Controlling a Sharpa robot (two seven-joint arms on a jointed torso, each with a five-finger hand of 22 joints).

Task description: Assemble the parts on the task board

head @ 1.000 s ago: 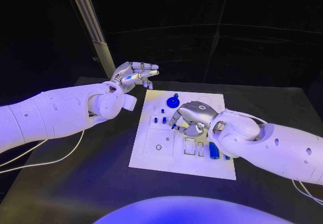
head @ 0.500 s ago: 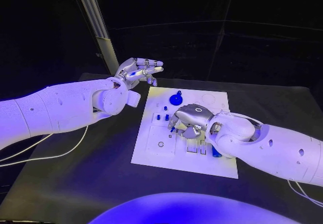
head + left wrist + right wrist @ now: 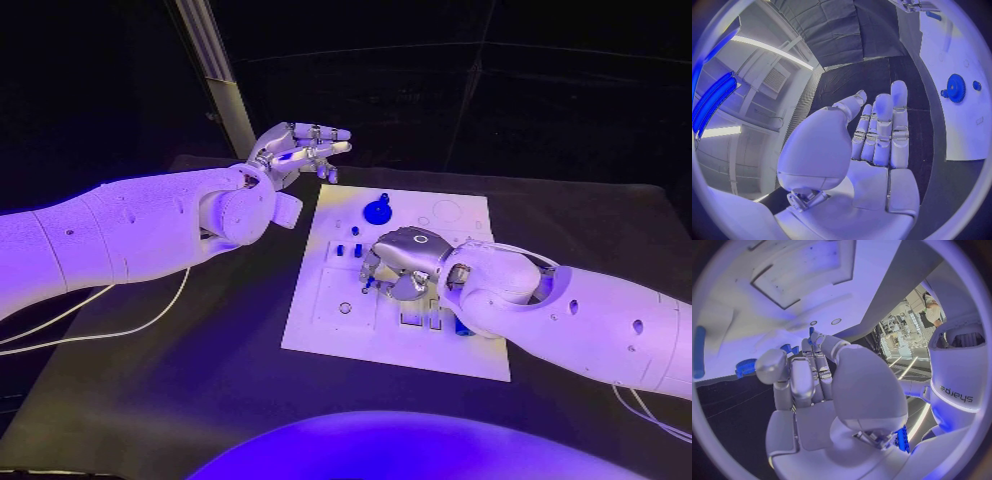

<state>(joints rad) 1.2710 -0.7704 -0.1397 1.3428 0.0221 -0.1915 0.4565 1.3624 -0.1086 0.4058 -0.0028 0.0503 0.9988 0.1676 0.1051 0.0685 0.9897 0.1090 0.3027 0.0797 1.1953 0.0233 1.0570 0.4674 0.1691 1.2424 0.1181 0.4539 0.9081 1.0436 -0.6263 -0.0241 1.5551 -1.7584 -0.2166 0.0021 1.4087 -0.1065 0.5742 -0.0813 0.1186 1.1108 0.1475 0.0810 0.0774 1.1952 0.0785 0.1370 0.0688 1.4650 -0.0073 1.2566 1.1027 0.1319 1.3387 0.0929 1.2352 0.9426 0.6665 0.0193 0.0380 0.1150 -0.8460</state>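
Left hand (image 3: 296,150) hovers upper left, fingers spread, empty — right hand (image 3: 405,262) hovers curled over the task board (image 3: 332,340) mid-frame; its grip cannot be told.

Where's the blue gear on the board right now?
In the head view the blue gear sits at the far end of the task board, beyond the right hand and just board-side of the raised left hand.

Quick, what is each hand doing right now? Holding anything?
Left hand: open, holding nothing, raised beside the board.
Right hand: fingers curled over the board; cannot tell if it holds anything.
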